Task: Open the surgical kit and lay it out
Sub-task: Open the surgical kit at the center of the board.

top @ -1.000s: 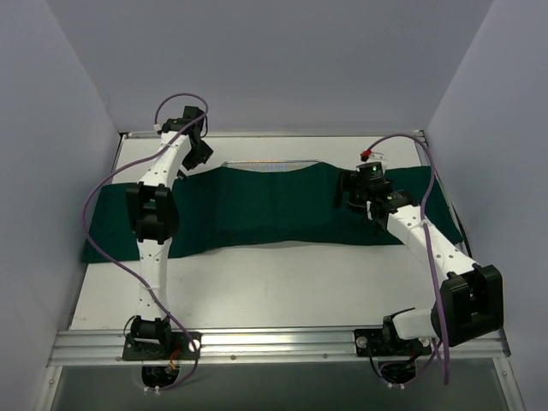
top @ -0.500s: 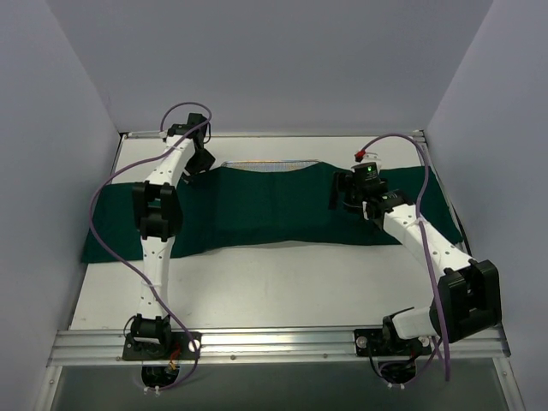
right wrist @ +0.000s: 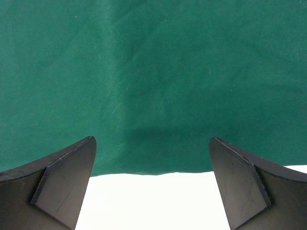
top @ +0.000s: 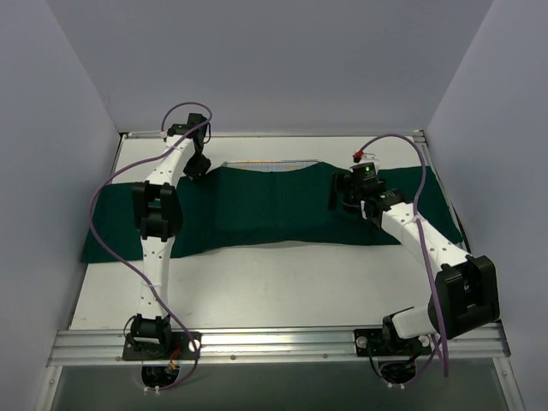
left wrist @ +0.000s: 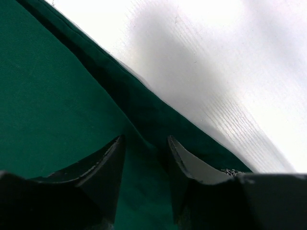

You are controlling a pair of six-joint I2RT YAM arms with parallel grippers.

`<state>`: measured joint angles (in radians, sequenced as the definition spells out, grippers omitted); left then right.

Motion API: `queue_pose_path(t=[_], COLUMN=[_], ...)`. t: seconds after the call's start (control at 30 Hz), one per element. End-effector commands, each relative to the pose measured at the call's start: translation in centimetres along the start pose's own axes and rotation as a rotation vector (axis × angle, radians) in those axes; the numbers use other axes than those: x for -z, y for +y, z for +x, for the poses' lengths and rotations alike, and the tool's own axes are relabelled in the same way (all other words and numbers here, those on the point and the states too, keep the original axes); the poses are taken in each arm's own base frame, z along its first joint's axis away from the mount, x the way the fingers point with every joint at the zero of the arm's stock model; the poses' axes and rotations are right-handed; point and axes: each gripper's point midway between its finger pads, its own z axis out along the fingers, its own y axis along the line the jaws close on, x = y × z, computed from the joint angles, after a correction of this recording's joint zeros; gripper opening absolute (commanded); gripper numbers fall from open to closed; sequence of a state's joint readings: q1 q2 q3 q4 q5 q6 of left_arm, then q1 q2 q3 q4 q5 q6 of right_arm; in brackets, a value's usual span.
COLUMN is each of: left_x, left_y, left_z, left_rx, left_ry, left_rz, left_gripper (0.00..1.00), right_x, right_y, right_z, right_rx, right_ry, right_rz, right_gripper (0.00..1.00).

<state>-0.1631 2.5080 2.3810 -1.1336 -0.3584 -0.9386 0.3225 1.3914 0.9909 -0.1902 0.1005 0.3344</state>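
The surgical kit's dark green cloth point(top: 257, 210) lies spread across the table, covering the tray except for a strip of silver wire mesh point(top: 265, 163) along its back edge. My left gripper point(top: 199, 165) is down at the cloth's back left edge. In the left wrist view its jaws point(left wrist: 146, 139) stand half narrowed with a ridge of cloth point(left wrist: 48, 96) between them and a gap still showing. A bit of mesh point(left wrist: 230, 171) peeks beside the right finger. My right gripper point(top: 347, 195) hovers wide open point(right wrist: 152, 140) over the cloth point(right wrist: 153, 72) at its edge, holding nothing.
White table top point(top: 257, 282) stretches in front of the cloth toward the arm bases. Grey walls close in the left, right and back sides. A rail point(top: 274, 342) runs along the near edge.
The left gripper's jaws have narrowed from wide open to about half over the cloth's back edge. The right gripper has shifted slightly left and back, still wide open.
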Motion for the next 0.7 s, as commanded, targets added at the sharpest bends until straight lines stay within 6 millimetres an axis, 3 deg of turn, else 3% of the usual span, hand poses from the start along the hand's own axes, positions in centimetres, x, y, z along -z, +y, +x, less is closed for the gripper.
queue_pose_path(t=[0.0, 0.13, 0.17, 0.37, 0.53, 0.67], left_x=[2.6, 3.1, 3.2, 3.8, 4.7, 5.1], left_y=[0.0, 0.0, 0.0, 0.0, 0.4, 0.8], left_z=[-0.8, -0.9, -0.9, -1.2, -1.5, -2.0], left_rx=[-0.010, -0.016, -0.019, -0.037, -0.063, -0.083], left_ry=[-0.013, -0.016, -0.017, -0.021, -0.032, -0.051], left_rz=[0.028, 0.035, 0.035, 0.048, 0.051, 0.050], left_gripper=[0.47, 0.37, 0.30, 0.12, 0.03, 0.02], right_x=[0.0, 0.0, -0.2, -0.8, -1.8, -3.5], right_y=[0.1, 0.2, 0.2, 0.3, 0.5, 0.9], right_z=[-1.2, -2.0, -2.1, -4.5, -7.0, -9.8], right_rx=[0.018, 0.003, -0.001, -0.107, -0.215, -0.313], right_ry=[-0.027, -0.049, -0.050, -0.108, -0.161, -0.211], right_rz=[0.015, 0.025, 0.027, 0.072, 0.129, 0.169], right_gripper=[0.99, 0.99, 0.99, 0.99, 0.98, 0.98])
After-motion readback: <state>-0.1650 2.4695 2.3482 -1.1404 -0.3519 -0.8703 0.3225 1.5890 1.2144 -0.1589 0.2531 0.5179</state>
